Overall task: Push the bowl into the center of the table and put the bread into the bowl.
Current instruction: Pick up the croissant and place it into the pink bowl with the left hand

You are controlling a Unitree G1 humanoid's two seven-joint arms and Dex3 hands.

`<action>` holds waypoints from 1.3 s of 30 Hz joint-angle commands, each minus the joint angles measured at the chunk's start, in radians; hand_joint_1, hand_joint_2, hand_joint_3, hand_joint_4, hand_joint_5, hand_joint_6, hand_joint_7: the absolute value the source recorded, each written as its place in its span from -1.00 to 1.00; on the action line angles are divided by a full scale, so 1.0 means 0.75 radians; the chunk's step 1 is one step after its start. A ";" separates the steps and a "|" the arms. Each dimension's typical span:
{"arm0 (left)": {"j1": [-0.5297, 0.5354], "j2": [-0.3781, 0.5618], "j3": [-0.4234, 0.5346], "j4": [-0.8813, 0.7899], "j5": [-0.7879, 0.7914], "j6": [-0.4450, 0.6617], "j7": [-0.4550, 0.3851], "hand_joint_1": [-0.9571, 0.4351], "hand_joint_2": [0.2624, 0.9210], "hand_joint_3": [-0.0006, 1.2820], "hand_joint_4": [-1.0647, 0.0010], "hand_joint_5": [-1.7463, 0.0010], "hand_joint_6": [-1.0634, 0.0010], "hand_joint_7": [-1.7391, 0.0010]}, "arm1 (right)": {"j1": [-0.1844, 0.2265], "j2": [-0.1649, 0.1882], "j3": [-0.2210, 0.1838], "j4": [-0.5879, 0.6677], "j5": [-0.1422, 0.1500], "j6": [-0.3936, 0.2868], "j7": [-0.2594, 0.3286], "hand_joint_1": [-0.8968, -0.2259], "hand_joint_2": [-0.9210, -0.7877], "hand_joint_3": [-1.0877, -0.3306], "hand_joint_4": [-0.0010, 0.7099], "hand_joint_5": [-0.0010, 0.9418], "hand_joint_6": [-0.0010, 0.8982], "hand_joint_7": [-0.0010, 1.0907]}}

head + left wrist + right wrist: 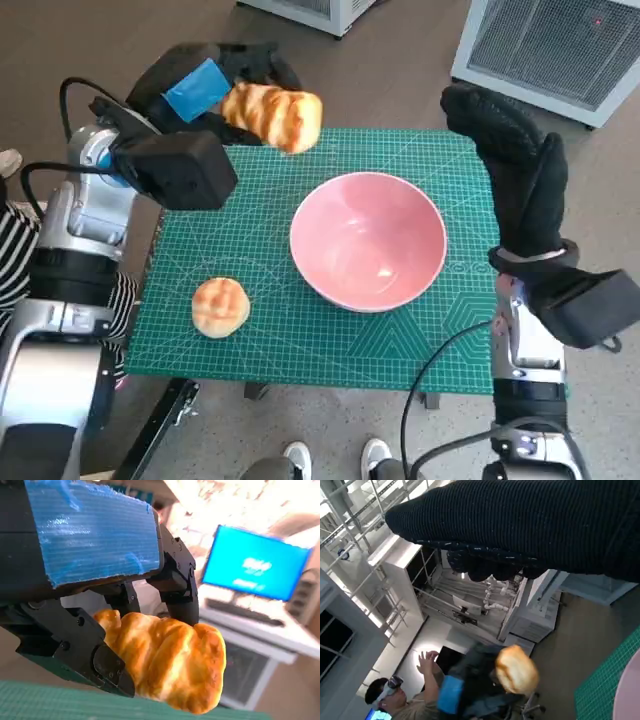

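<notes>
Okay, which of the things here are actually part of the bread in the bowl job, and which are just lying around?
Job:
pink bowl
long bread loaf, held by the left hand
round bread roll on the green mat

Lying about:
computer monitor
white cabinet

The robot's left hand, black with blue tape over its back, is raised at the table's far left corner, its fingers clamped around a loaf of bread. The right hand, in a black knitted glove, is held upright at the table's right edge, holding nothing, palm side turned inward.
</notes>
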State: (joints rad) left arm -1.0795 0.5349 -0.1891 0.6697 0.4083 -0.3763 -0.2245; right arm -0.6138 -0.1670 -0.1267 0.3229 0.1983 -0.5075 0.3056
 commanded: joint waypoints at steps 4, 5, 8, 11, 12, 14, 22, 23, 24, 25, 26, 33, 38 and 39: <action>0.065 -0.071 -0.002 -0.203 -0.024 0.090 -0.032 0.38 0.95 -0.98 -0.53 -0.13 -0.31 -0.32 | 0.029 -0.013 -0.009 0.003 0.019 0.024 0.016 -0.57 -1.00 -0.04 -0.46 -0.99 -1.00 0.09; 0.068 -0.072 -0.001 -0.211 -0.023 0.097 -0.034 0.38 0.95 -0.98 -0.53 -0.13 -0.31 -0.32 | 0.029 -0.013 -0.009 0.003 0.019 0.024 0.016 -0.57 -1.00 -0.04 -0.46 -0.99 -1.00 0.09; 0.074 -0.074 0.003 -0.228 -0.021 0.110 -0.039 0.38 0.95 -0.98 -0.53 -0.13 -0.31 -0.32 | 0.029 -0.013 -0.010 0.003 0.019 0.025 0.017 -0.57 -1.00 -0.04 -0.46 -0.99 -1.00 0.10; 0.065 -0.116 -0.040 -0.204 -0.007 0.097 -0.063 0.38 0.95 -0.98 -0.53 -0.12 -0.31 -0.32 | 0.033 -0.014 -0.009 -0.006 0.016 0.027 0.014 -0.57 -1.00 -0.03 -0.45 -0.99 -1.00 0.10; 0.054 -0.151 -0.080 -0.172 0.002 0.078 -0.086 0.38 0.97 -0.98 -0.51 -0.14 -0.28 -0.33 | 0.037 -0.016 -0.009 -0.013 0.012 0.028 0.012 -0.57 -1.00 -0.03 -0.46 -0.99 -1.00 0.10; 0.040 -0.194 -0.130 -0.124 0.011 0.052 -0.119 0.38 0.98 -0.97 -0.47 -0.16 -0.24 -0.36 | 0.044 -0.019 -0.009 -0.025 0.008 0.030 0.009 -0.57 -1.00 -0.04 -0.46 -0.99 -1.00 0.10; 0.029 -0.237 -0.177 -0.010 -0.059 0.054 -0.321 0.34 0.86 -0.71 0.19 0.06 0.39 -0.07 | 0.065 -0.030 -0.015 -0.065 0.005 0.045 0.003 -0.57 -1.00 -0.03 -0.46 -0.99 -1.00 0.10; 0.028 -0.239 -0.179 0.002 -0.066 0.055 -0.350 0.33 0.81 -0.76 0.28 0.38 0.45 0.23 | 0.068 -0.030 -0.016 -0.070 0.004 0.047 0.002 -0.57 -1.00 -0.03 -0.46 -0.99 -1.00 0.10; 0.026 -0.241 -0.181 0.014 -0.074 0.060 -0.388 0.32 0.77 -0.81 0.36 0.60 0.47 0.45 | 0.071 -0.032 -0.018 -0.075 0.004 0.049 0.001 -0.57 -1.00 -0.03 -0.46 -0.99 -1.00 0.10; 0.024 -0.242 -0.182 0.022 -0.079 0.064 -0.415 0.31 0.74 -0.84 0.44 0.74 0.50 0.59 | 0.073 -0.032 -0.019 -0.079 0.004 0.051 0.000 -0.58 -1.00 -0.03 -0.46 -0.99 -0.99 0.10; 0.020 -0.243 -0.182 0.030 -0.089 0.074 -0.453 0.31 0.73 -0.85 0.46 0.79 0.50 0.64 | 0.076 -0.034 -0.021 -0.084 0.003 0.053 -0.002 -0.58 -1.00 -0.03 -0.46 -0.99 -0.99 0.10; 0.020 -0.230 -0.166 0.012 -0.124 0.127 -0.591 0.26 0.63 -0.92 0.63 0.98 0.55 0.86 | 0.087 -0.037 -0.027 -0.107 -0.007 0.065 -0.017 -0.60 -1.00 -0.03 -0.46 -0.99 -0.98 0.11; 0.060 -0.198 -0.141 -0.060 -0.125 0.119 -0.596 0.26 0.63 -0.93 0.68 1.00 0.57 0.88 | 0.093 -0.033 -0.025 -0.118 -0.017 0.070 -0.030 -0.60 -1.00 -0.03 -0.45 -0.99 -0.98 0.11; 0.069 -0.189 -0.136 -0.077 -0.123 0.115 -0.594 0.25 0.63 -0.94 0.70 1.00 0.57 0.89 | 0.094 -0.032 -0.023 -0.122 -0.019 0.072 -0.033 -0.60 -1.00 -0.03 -0.46 -0.99 -0.98 0.11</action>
State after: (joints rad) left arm -1.0385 0.3628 -0.3106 0.6629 0.3340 -0.2855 -0.6665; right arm -0.5706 -0.1927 -0.1469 0.2371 0.1931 -0.4726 0.2918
